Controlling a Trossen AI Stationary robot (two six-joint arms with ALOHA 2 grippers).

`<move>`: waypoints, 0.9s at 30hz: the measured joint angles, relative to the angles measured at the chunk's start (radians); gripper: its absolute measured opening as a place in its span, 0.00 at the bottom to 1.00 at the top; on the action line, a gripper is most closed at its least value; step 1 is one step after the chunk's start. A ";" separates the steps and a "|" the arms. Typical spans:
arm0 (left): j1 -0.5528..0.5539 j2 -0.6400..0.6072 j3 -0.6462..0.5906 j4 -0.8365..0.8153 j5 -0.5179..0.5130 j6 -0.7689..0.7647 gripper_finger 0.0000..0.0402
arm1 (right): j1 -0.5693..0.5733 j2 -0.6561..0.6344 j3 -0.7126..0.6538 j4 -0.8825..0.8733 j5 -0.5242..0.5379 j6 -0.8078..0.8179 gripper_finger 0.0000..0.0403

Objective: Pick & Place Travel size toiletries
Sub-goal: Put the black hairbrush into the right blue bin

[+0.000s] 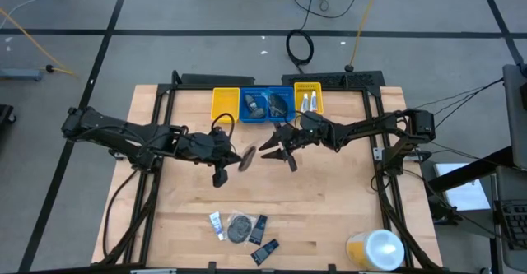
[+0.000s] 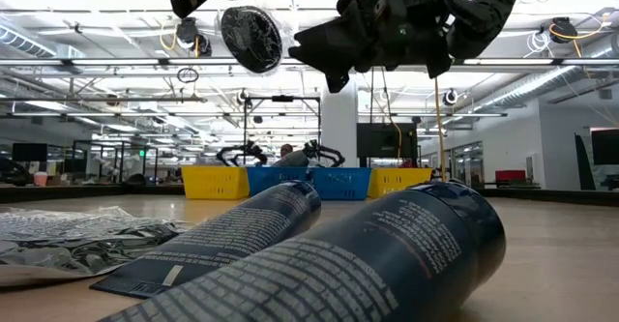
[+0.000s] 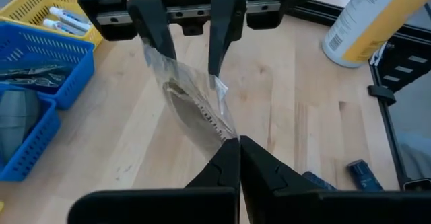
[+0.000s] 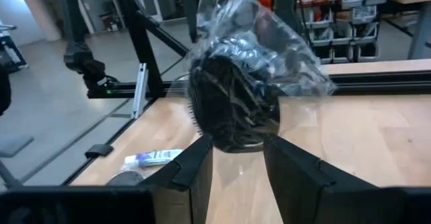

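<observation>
- The left hand [image 1: 233, 160] hangs above the middle of the worktop [image 1: 329, 208], its fingers clenched on the edge of a clear plastic bag holding a round black flat piece [image 1: 246, 158].
- In the left wrist view the bagged piece [image 3: 195, 109] stretches from the pinched fingertips [image 3: 229, 163] toward the right hand [image 3: 188, 42] at the top of the frame.
- The right hand [image 1: 276, 149], just right of the bag in the centre of the high view, stands partly parted; in the right wrist view its fingers [image 4: 195, 163] flank the lower edge of the bagged piece [image 4: 232, 109], but whether they grip it cannot be told.
- In the low view the piece [image 2: 250, 38] hangs near the top, left of centre.
- At the upper middle of the high view sit a yellow bin [image 1: 225, 103], two blue bins [image 1: 265, 105] and a second yellow bin [image 1: 309, 99] holding small white tubes.
- Near the bottom centre lie a white tube [image 1: 216, 223], a bagged round piece [image 1: 240, 227] and two black packets [image 1: 261, 239].
- A yellow container with a white lid [image 1: 375, 249] stands at the lower right.
</observation>
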 joint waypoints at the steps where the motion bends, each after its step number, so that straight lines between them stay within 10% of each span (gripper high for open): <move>1: 0.000 0.000 0.000 0.003 -0.001 0.004 0.00 | 0.000 0.000 0.000 0.000 -0.001 0.002 0.32; 27: -0.013 0.037 0.001 0.116 0.062 0.077 0.00 | -0.016 0.000 0.000 0.008 0.016 0.020 0.32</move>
